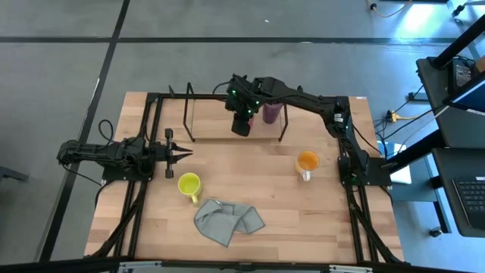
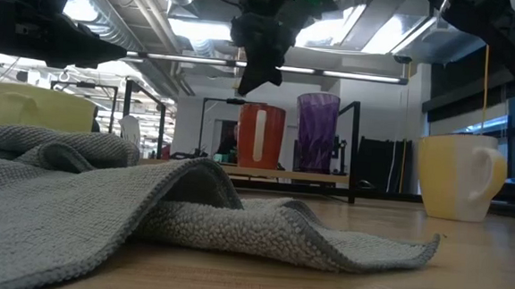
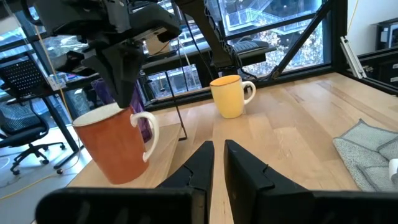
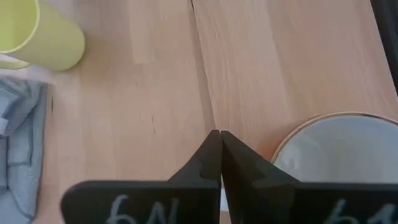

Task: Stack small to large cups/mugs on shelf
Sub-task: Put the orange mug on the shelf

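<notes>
An orange-red mug (image 2: pixel 260 136) with a white handle and white inside stands beside the purple tumbler (image 2: pixel 317 130) in the black wire shelf (image 1: pixel 187 121). My right gripper (image 2: pixel 254 83) hangs shut just above this mug, a small gap below its tips. The right wrist view shows the shut gripper (image 4: pixel 219 138) beside the mug's rim (image 4: pixel 336 149). A small yellow mug (image 1: pixel 189 184) and a yellow mug with an orange inside (image 1: pixel 307 161) stand on the table. My left gripper (image 1: pixel 182 155) waits at the left, its fingers nearly together.
A crumpled grey cloth (image 1: pixel 227 220) lies near the table's near edge, between the two mugs on the table. The black table frame (image 1: pixel 151 98) runs along the left, far and right edges. Bare wood lies between the shelf and the mugs.
</notes>
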Tool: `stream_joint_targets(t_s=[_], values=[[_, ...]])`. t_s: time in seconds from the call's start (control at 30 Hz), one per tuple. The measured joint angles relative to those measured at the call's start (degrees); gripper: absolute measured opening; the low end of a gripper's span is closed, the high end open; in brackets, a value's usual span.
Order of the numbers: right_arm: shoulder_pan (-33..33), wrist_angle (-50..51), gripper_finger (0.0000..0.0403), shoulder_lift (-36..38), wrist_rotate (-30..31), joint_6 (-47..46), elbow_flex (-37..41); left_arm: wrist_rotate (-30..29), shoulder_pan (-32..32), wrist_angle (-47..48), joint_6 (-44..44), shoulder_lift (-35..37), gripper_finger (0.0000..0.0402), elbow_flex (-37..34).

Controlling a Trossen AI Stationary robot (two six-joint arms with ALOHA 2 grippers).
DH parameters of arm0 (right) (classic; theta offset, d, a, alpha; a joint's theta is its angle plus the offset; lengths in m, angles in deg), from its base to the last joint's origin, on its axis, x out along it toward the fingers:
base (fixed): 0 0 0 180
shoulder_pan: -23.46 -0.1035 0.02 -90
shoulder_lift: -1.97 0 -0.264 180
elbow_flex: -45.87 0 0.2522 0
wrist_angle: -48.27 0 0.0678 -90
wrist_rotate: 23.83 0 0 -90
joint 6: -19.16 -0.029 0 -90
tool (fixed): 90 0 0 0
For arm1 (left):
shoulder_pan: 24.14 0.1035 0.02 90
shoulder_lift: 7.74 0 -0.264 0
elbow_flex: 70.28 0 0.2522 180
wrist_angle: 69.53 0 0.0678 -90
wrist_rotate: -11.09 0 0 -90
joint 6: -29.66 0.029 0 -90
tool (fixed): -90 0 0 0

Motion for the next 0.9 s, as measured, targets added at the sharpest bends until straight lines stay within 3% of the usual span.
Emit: stream_joint_targets(t_s=[0.9], values=[[1.0,3.0,0.0005,0.0,0.7,-11.1,0.0,0.0,0.0,0.0,0.0,0.0,0.0033,0.0]])
